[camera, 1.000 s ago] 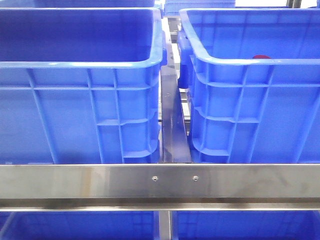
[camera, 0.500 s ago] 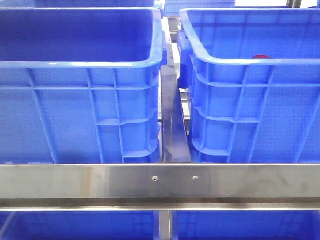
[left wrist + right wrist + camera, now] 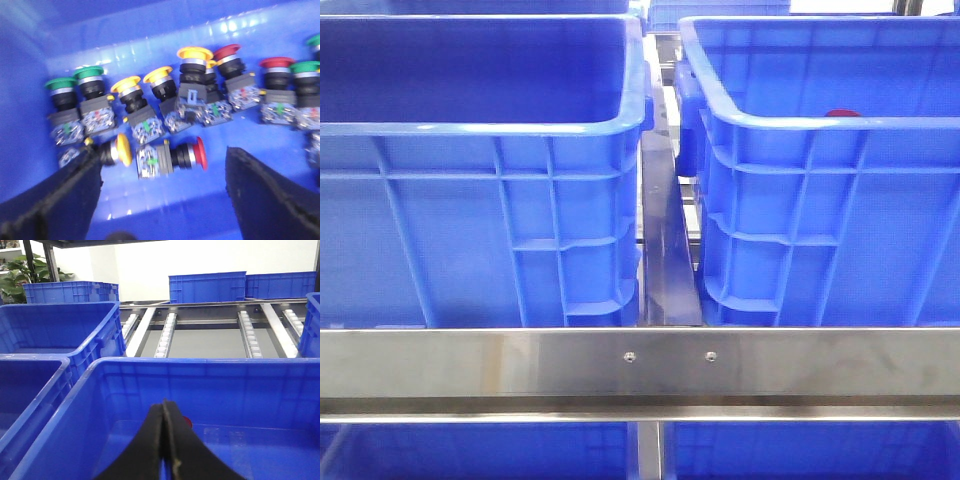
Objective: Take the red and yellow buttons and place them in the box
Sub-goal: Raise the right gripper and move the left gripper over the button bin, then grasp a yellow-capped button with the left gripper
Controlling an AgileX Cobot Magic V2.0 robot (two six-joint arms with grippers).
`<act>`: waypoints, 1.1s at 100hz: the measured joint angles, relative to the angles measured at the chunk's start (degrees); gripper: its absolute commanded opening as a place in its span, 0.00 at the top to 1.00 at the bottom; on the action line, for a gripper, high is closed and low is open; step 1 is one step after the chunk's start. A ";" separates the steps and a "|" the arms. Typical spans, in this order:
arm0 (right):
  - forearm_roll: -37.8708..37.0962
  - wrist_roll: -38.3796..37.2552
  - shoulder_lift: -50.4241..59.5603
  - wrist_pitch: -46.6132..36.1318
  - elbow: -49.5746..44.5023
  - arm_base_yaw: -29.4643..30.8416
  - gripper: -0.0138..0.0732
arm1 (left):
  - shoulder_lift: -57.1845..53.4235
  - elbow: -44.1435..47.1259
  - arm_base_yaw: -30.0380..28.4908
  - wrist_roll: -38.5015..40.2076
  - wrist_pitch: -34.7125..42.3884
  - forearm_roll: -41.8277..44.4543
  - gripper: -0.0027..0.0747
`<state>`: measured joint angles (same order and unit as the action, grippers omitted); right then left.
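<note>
Between open left jaws (image 3: 162, 200), red button (image 3: 200, 153).

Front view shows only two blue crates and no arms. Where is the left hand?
Observer: The left hand hangs open inside a blue crate, over a row of push-button switches.
Operator: Any red or yellow ones close to it?
Observer: Yes. A red-capped switch and a yellow-capped switch lie on their sides between its fingers; neither is gripped.
Operator: And the right hand?
Observer: The right hand is shut with nothing in it, above a second blue crate.
</note>
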<state>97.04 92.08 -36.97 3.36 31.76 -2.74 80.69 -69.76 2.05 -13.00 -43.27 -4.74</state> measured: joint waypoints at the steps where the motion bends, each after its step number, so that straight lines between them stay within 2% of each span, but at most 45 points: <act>1: 0.00 0.00 0.00 0.00 0.00 0.00 0.92 | 0.32 -0.21 0.25 -0.14 0.03 0.00 0.33; 33: 0.00 0.00 0.00 0.00 0.00 0.00 0.92 | 11.08 -7.11 5.02 -1.36 -0.51 -0.23 0.33; 110: 0.00 0.00 0.00 0.00 0.00 0.00 0.92 | 22.45 -8.70 5.03 -1.36 5.76 -0.23 0.33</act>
<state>97.04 92.08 -36.97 3.36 31.76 -2.74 103.14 -78.47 7.08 -14.36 -37.52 -4.97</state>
